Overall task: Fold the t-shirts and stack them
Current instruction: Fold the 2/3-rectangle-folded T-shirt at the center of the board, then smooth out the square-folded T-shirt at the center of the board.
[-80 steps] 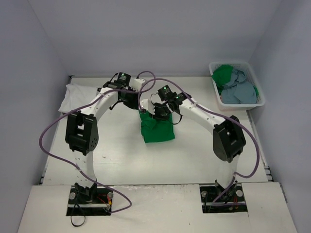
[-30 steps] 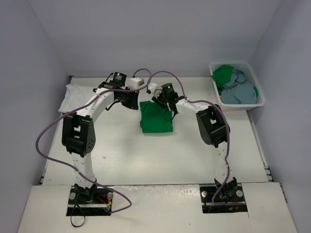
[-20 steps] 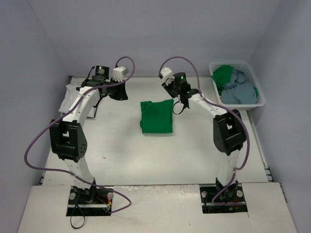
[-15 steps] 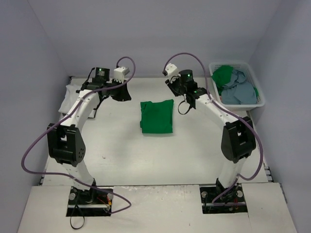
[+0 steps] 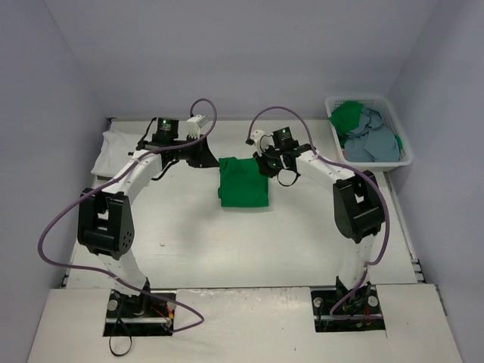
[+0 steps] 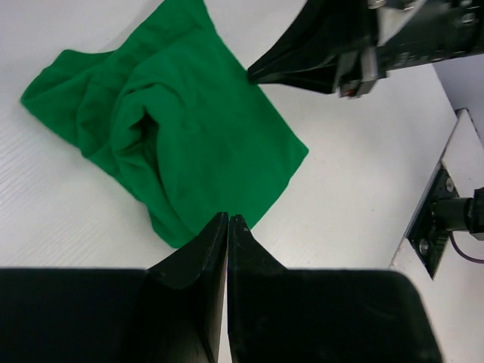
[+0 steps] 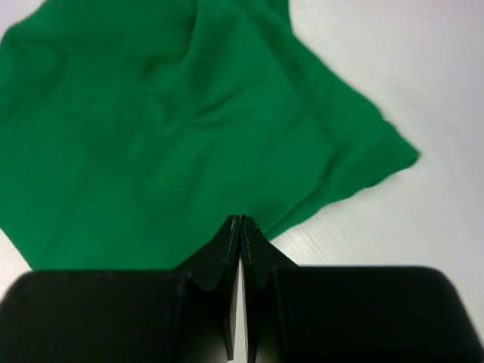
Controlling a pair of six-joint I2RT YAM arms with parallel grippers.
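You have one green shirt (image 5: 243, 181) folded mid-table. The left gripper (image 6: 228, 219) & right gripper (image 7: 240, 221) are fully shut at its far edge, holding nothing, I think. The white shirt (image 5: 112, 147) lies far left; other shirts (image 5: 370, 136) wait in the basket (image 5: 376, 164), far right.

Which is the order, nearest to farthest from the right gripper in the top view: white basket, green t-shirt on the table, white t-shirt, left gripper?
1. green t-shirt on the table, beside the right gripper
2. left gripper, across that shirt
3. white basket, far right
4. white t-shirt, far left
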